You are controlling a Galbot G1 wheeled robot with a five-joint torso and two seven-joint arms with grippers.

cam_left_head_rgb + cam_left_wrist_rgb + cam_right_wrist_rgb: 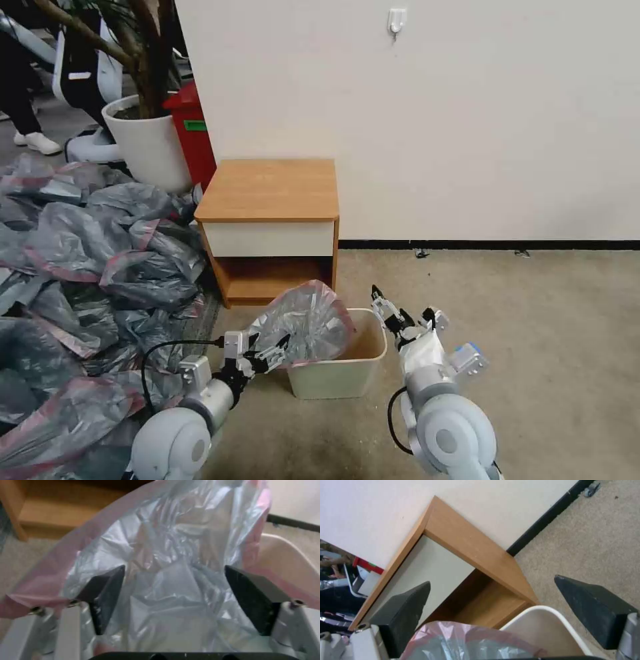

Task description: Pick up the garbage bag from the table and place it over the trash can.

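The garbage bag [308, 323] is billowed up over the left half of the cream trash can [363, 363], its pink-red band hanging over the near rim. My left gripper [273, 353] is open at the bag's near-left edge. In the left wrist view its fingers [103, 595] stand wide apart with the crinkled bag [173, 555] between and beyond them, and the can's rim [286, 560] shows to one side. My right gripper [400, 312] is open beside the can's right rim, holding nothing. The right wrist view has the bag [470, 642], the can [550, 612] and the table [470, 545]. The table [270, 190] has a bare top.
A heap of similar grey bags [87, 267] covers the floor on the left. A white plant pot [150, 143] and a red bin [193, 130] stand behind it. The wall is just behind the table. Open carpet [533, 333] lies to the right.
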